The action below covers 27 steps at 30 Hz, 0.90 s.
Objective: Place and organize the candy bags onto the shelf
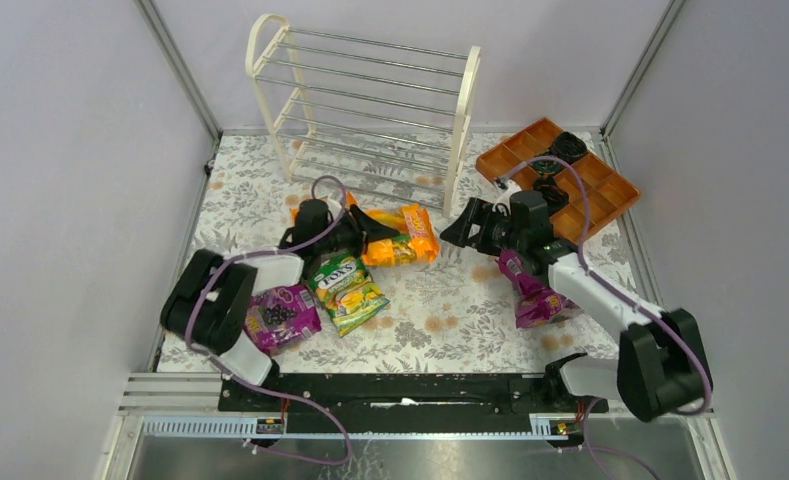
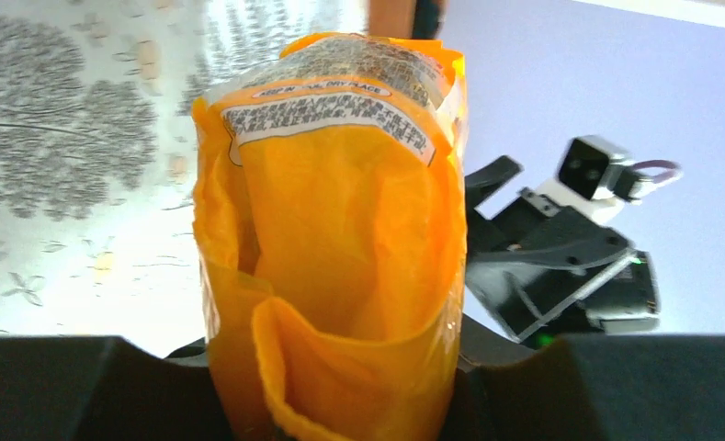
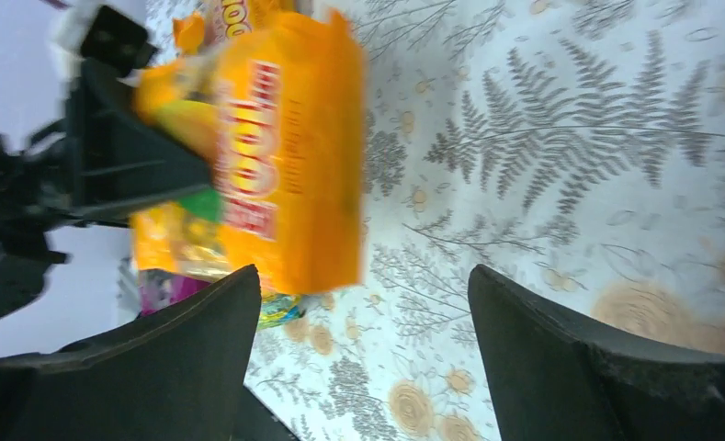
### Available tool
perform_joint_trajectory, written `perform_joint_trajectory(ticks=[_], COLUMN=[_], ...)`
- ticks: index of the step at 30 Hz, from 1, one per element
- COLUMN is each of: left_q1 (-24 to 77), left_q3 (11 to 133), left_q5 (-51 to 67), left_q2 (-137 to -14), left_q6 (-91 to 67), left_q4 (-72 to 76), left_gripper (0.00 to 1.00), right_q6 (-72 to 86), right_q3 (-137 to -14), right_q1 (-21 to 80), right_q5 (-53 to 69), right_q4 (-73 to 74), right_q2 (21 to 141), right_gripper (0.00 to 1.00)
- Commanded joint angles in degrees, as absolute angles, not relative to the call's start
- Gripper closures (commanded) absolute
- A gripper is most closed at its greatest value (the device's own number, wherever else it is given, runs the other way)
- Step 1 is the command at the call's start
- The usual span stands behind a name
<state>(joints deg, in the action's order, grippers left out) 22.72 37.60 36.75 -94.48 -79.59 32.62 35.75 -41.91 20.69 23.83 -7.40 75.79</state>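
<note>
An orange candy bag (image 1: 402, 236) is clamped at one end by the left hand (image 1: 373, 232). In the left wrist view its plastic is seen creased and pinched between the two fingers (image 2: 64, 390). The bag is held over the patterned surface (image 1: 450, 310), in front of the shelf (image 1: 370, 110) and near its lowest tier. Whether its free end is touching the surface cannot be told.

The right hand (image 3: 365, 276) is spread wide with nothing gripped. It is turned toward the free end of the orange bag, close to it but apart from it.

A green-yellow bag (image 1: 346, 290) is laid flat on the surface just on the near side of the orange one. A purple bag (image 1: 282, 316) is seen beside it, partly covered by the left arm. A second purple bag (image 1: 530, 292) is partly hidden under the right arm.

The shelf is set upright at the far edge. An orange tray (image 1: 605, 195) is placed at the far right, with black round objects (image 1: 570, 147) lying in it.
</note>
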Motion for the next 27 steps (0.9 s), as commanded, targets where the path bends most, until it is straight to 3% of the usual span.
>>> perform_joint_trajectory(ticks=[1,10,18,24,27], left_q1=[19.6,13.5,15.6,20.8,23.0], left_q3=[42.2,62.3,74.9,85.6,88.9], left_q5=[42.7,38.5,29.8,8.6,0.6], left_q2=[-82.5,-70.2,-78.1,-85.8,-90.7], left_q6=[-80.2,-65.1,-77.1,-79.6,-83.4], left_q4=[35.3,9.0,24.0,18.6,22.7], left_gripper=[0.61,0.64,0.63,0.74,0.72], right_q6=[27.1,23.0,23.7,24.8,25.4], right_q3=[-43.1,-41.3,-41.9,-41.4,-40.9], right_q1=[21.0,20.9,21.0,21.0,21.0], right_q5=[13.6,7.0,8.3,7.7,7.5], right_q4=[7.1,14.7,15.6,17.4,18.0], right_q2=[68.0,59.5,57.3,53.3,51.1], right_gripper=[0.09,0.00,0.00,0.00,0.00])
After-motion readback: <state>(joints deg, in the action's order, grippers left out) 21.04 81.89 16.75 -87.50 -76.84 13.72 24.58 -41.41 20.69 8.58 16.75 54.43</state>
